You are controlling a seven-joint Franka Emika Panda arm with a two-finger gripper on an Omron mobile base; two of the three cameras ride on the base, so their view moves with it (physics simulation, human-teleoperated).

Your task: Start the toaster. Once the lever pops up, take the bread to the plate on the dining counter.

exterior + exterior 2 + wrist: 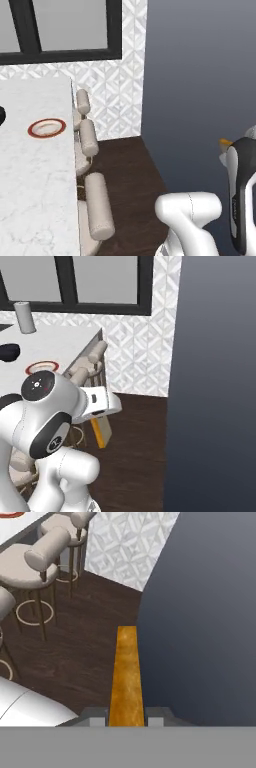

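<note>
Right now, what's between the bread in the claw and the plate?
In the right base view, beige stools stand between the bread and the plate on the dining counter.

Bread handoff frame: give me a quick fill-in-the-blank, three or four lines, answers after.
1. The gripper is shut on the ____.
2. The plate with the red-orange rim sits on the ____ counter.
3. The plate's centre is ____; no bread lies on it yet.
4. The stools stand along the counter's edge on a dark ____ floor.

Missing words: bread; dining; bare; wood
</note>
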